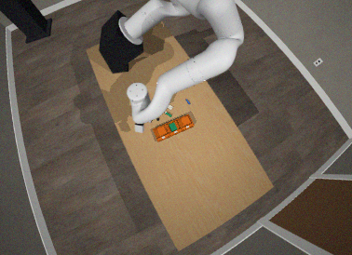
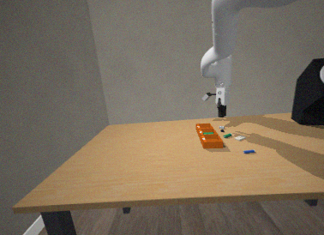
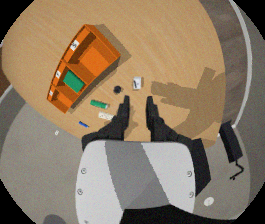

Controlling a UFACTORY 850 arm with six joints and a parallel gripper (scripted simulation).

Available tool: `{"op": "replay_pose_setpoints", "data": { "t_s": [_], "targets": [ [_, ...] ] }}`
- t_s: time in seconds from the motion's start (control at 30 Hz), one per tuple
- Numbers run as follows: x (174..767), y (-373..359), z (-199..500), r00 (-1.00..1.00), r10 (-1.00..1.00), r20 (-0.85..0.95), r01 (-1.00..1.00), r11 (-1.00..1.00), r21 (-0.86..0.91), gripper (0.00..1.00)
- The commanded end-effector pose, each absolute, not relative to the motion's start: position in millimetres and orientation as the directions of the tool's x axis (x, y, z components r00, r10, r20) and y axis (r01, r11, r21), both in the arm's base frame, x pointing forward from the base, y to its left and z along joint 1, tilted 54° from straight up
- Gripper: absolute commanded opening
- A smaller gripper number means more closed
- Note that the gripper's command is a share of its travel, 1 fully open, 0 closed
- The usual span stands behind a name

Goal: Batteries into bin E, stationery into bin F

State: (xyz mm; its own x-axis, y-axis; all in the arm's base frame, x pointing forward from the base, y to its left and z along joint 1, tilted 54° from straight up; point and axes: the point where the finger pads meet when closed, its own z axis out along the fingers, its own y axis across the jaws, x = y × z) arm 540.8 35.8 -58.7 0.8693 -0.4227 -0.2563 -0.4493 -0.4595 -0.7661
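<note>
Seen from the side, a white robot arm [image 1: 200, 67] [image 2: 225, 30] reaches over a wooden table [image 1: 209, 172] [image 2: 150, 167] [image 3: 158, 30], its black pincer [image 2: 221, 115] [image 3: 138, 102] hanging above the far part, fingers apart with nothing between them. Right of centre stands an orange three-part row of bins [image 2: 213, 144] [image 3: 78, 64]; a green block [image 1: 173, 127] [image 2: 208, 133] [image 3: 73, 81] lies in the middle one. Along its right side, far to near, lie a pale box [image 2: 221, 127] [image 3: 137, 83], a small black item [image 2: 222, 130] [image 3: 117, 89], a green cylinder [image 1: 168, 114] [image 2: 227, 135] [image 3: 99, 104], a white piece [image 2: 240, 138] [image 3: 105, 116] and a blue stick [image 1: 188, 101] [image 2: 249, 152] [image 3: 83, 124].

Seemingly a robot lab: arm [image 1: 196, 67] [image 2: 225, 30], table [image 1: 205, 163] [image 2: 141, 163].
</note>
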Motion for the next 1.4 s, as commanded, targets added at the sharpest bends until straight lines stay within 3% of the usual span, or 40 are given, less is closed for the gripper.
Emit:
{"op": "replay_pose_setpoints", "data": {
  "t_s": [0.0,0.77,1.37],
  "targets": [
    [541.3,35.4,-58.0,0.869,-0.424,-0.256,-0.450,-0.459,-0.766,0.29],
    [542.7,39.2,-59.1,0.869,-0.424,-0.256,-0.450,-0.459,-0.766,0.29],
    [554.6,83.2,-92.2,0.869,-0.424,-0.256,-0.450,-0.459,-0.766,0.29]
  ]
}}
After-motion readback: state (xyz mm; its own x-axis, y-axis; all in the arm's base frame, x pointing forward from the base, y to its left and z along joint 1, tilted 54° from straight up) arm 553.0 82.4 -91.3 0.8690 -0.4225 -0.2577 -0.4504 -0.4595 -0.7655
